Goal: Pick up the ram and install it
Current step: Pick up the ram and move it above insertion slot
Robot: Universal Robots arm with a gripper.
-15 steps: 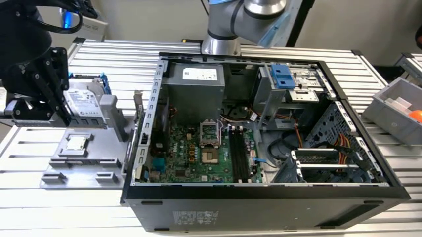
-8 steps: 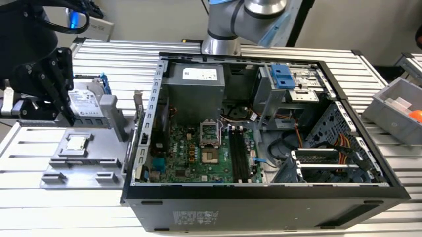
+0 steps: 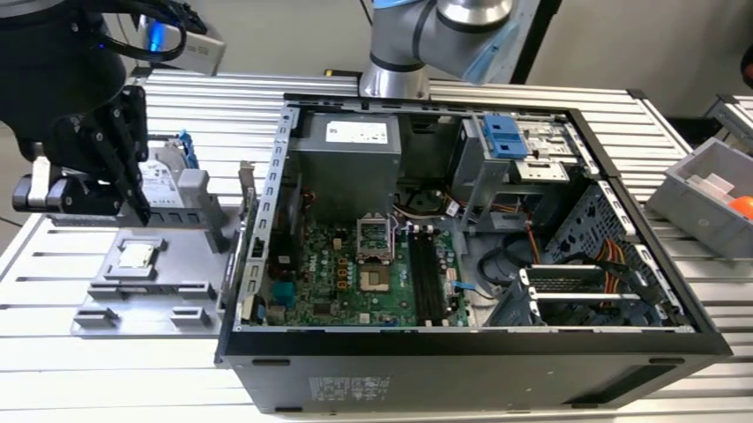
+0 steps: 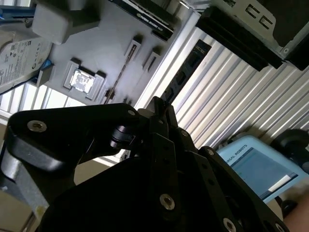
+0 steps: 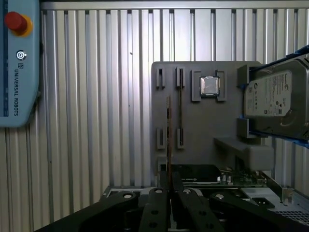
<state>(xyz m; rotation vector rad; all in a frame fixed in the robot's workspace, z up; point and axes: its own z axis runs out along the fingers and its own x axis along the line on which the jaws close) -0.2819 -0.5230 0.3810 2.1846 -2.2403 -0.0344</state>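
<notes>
My gripper (image 5: 169, 187) is shut on the ram (image 5: 168, 135), a thin long stick seen edge-on, pointing away from the fingertips. It hangs above the grey fixture plate (image 5: 203, 130), between the plate's two rows of slot holders and clear of them. In the exterior view the gripper (image 3: 136, 207) hovers over that plate (image 3: 147, 291), on the exterior view's left of the open computer case (image 3: 253, 264). The motherboard's long black memory slots (image 3: 424, 273) lie inside the case. In the second wrist view the fingertips (image 4: 158, 104) are closed on the ram.
A small square CPU chip (image 5: 210, 86) sits in its holder on the plate. A silver hard drive (image 5: 275, 99) in a blue bracket stands beside it. A blue teach pendant (image 5: 17, 63) lies on the slatted table. A grey bin (image 3: 706, 189) stands at the exterior view's right.
</notes>
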